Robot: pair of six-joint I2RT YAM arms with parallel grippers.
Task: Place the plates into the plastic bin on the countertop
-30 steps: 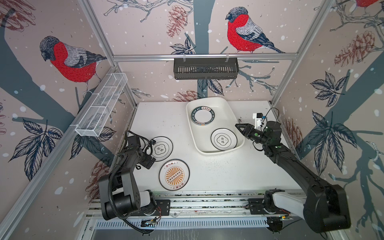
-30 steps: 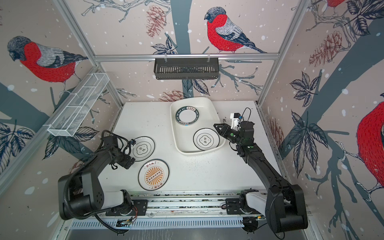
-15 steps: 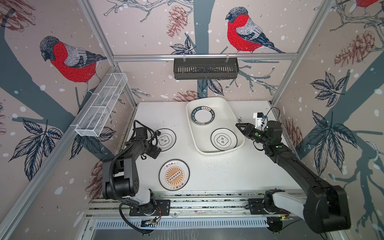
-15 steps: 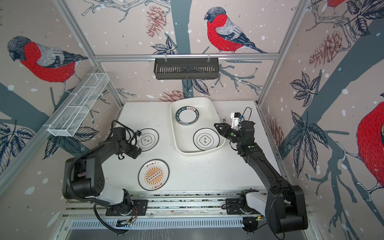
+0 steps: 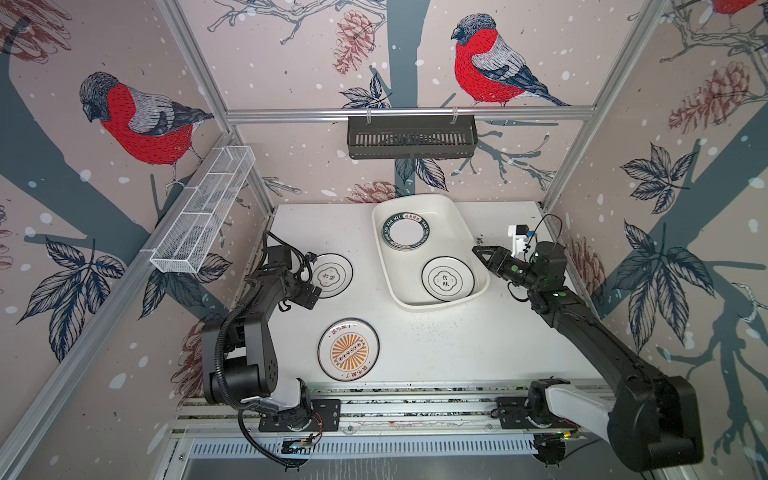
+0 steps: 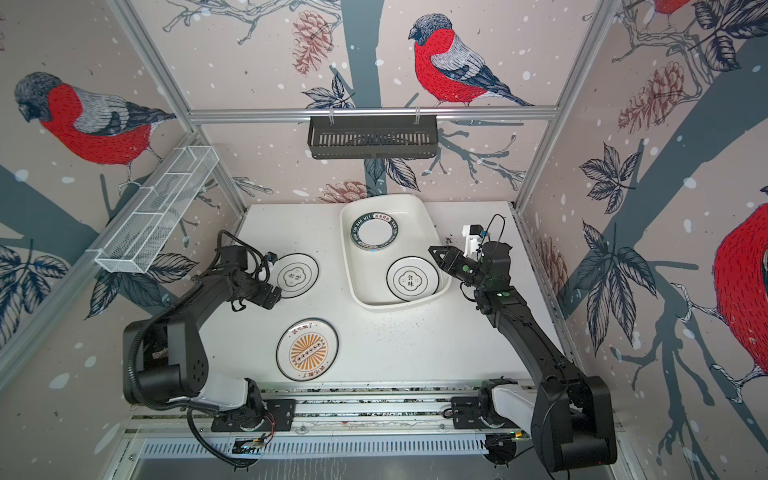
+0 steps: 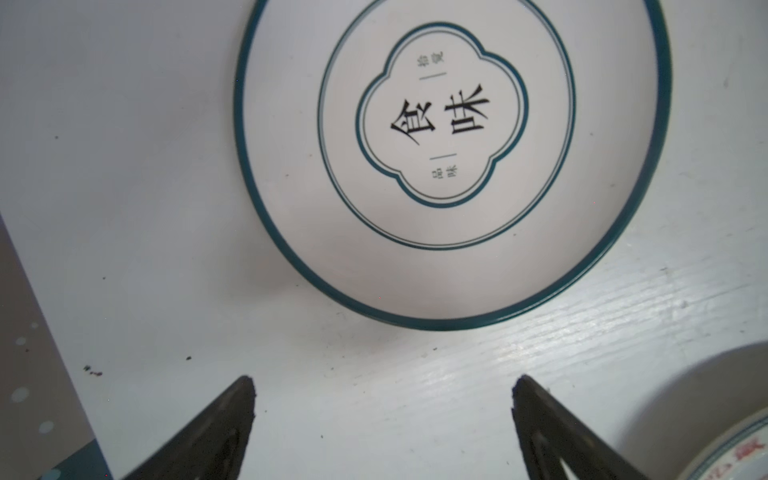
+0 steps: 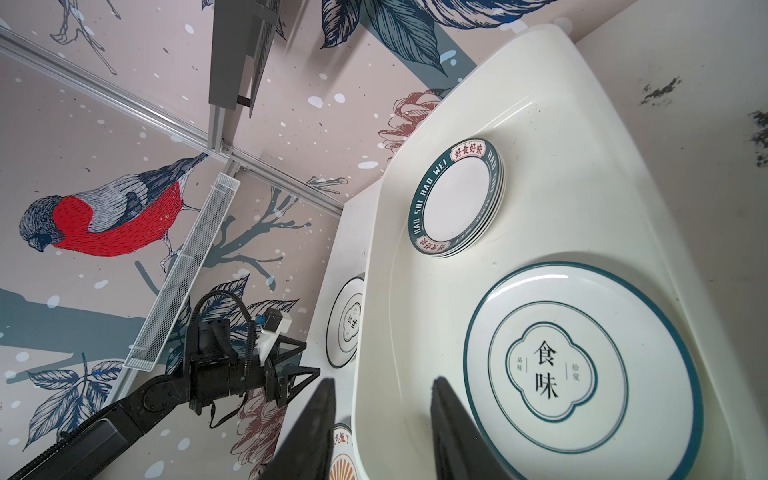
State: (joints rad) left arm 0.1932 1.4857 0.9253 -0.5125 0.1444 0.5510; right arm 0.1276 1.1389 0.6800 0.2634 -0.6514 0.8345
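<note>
The left gripper (image 7: 382, 384) gapes wide just short of the thin-rimmed plate (image 5: 331, 275), which lies flat on the table (image 5: 457, 340); a shallow pinch could skid it. Beside the plastic bin (image 5: 415, 199), the right gripper (image 8: 384, 380), part-open and empty, could obstruct delivery.

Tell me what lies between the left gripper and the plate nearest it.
Only bare countertop between the left gripper and the plate; the left wrist view shows it.
</note>
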